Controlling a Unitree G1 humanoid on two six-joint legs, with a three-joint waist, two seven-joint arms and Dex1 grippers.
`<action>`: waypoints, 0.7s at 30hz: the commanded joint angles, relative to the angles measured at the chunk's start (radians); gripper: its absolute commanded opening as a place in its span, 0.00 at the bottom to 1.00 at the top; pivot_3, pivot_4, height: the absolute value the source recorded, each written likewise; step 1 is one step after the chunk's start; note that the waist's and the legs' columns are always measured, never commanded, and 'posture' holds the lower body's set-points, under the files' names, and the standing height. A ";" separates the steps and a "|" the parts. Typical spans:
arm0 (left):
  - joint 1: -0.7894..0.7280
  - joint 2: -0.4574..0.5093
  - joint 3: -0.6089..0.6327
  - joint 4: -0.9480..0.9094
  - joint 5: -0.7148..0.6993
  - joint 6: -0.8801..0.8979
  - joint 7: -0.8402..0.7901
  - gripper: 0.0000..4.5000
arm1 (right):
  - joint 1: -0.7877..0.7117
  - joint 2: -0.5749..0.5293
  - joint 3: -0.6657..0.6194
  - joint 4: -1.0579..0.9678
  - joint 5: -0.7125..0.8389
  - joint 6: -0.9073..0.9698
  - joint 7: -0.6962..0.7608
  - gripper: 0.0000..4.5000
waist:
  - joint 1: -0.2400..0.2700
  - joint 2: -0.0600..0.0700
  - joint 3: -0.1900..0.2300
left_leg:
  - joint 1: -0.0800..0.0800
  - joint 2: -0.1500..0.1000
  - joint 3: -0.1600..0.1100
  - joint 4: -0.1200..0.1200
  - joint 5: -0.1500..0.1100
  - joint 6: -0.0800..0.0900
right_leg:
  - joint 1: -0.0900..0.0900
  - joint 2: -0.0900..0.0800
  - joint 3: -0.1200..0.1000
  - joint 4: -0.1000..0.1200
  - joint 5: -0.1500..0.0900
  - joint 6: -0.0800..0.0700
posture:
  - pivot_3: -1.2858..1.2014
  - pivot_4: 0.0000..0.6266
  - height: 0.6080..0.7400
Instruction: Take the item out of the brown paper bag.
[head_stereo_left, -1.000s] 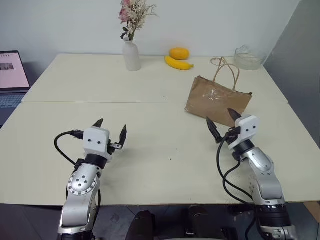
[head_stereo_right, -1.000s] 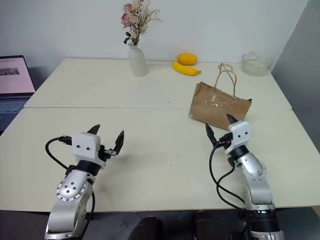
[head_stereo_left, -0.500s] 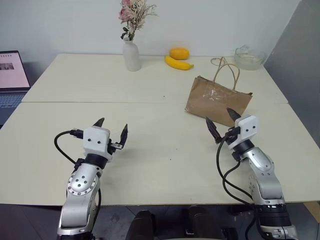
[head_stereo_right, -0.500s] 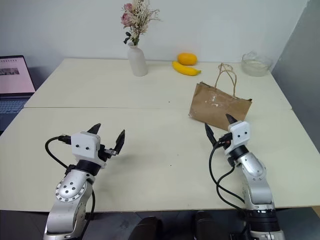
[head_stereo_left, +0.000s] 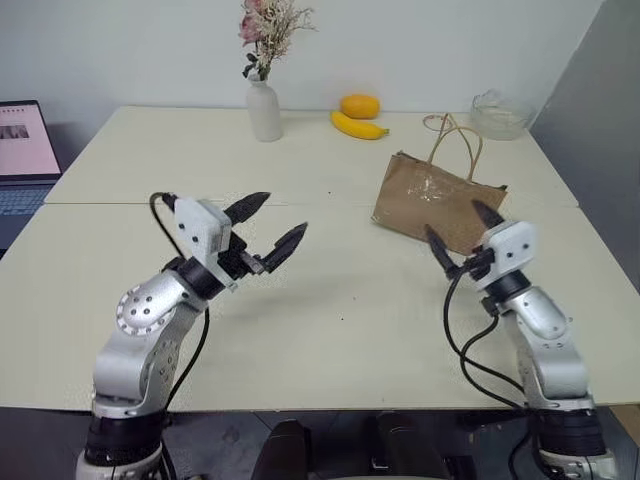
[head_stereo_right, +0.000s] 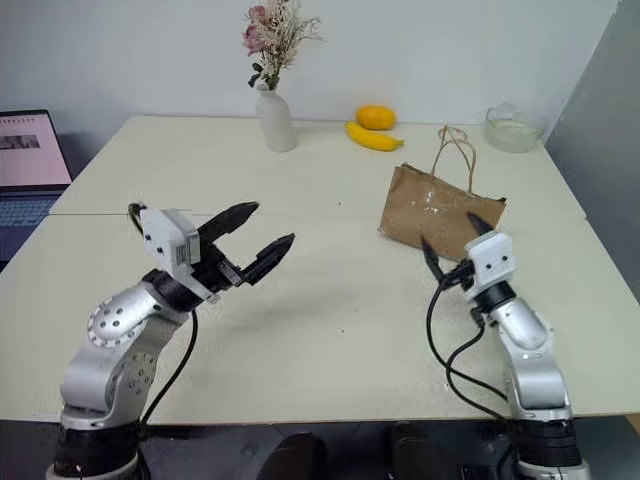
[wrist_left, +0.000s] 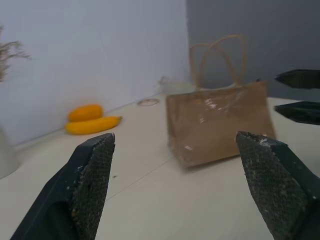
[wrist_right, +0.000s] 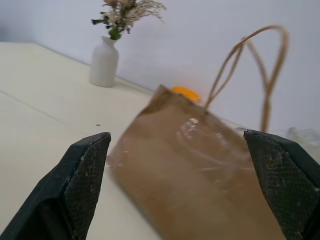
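1. The brown paper bag stands right of centre in the head views on the cream worktop, its two loop handles up and leaning slightly.
2. The item cannot be made out; a pale glint on the bag's face may be tape or a crease.
3. The right claw sits at centre right, just in front of the bag's lower right corner, its black fingers spread wide and holding nothing; whether a tip touches the paper is hard to judge.
4. The left claw hangs above the worktop left of centre, pointing toward the bag, fingers spread and empty, well apart from it.
5. Along the upper edge: a white vase with dried flowers, a banana with an orange fruit just behind it, and a glass bowl at the upper right.
6. A laptop shows at the left edge.
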 joint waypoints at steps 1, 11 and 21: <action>-0.041 0.029 -0.014 -0.038 -0.060 0.030 -0.057 0.90 | -0.102 -0.050 -0.025 -0.049 -0.036 0.107 -0.033 1.00 | -0.004 0.000 0.000 | 0.000 0.000 0.000 0.000 0.000 0.000 | 0.000 0.000 0.000 0.000 0.000 0.000 | 0.52 0.24 1.00; -0.072 0.029 -0.045 -0.041 -0.047 0.014 -0.066 0.90 | -0.550 -0.145 0.070 0.280 -0.092 0.358 0.019 1.00 | -0.006 0.001 0.000 | 0.000 0.000 0.000 0.000 0.000 0.000 | 0.000 0.003 -0.001 0.001 0.000 -0.001 | 0.52 0.24 1.00; -0.052 0.006 -0.070 -0.037 -0.013 -0.018 -0.062 0.90 | -0.857 -0.193 0.152 0.669 -0.164 0.367 0.088 1.00 | -0.004 0.001 0.001 | -0.005 0.000 0.001 -0.001 0.000 0.000 | -0.003 0.000 -0.001 -0.004 0.002 -0.004 | 0.52 0.24 1.00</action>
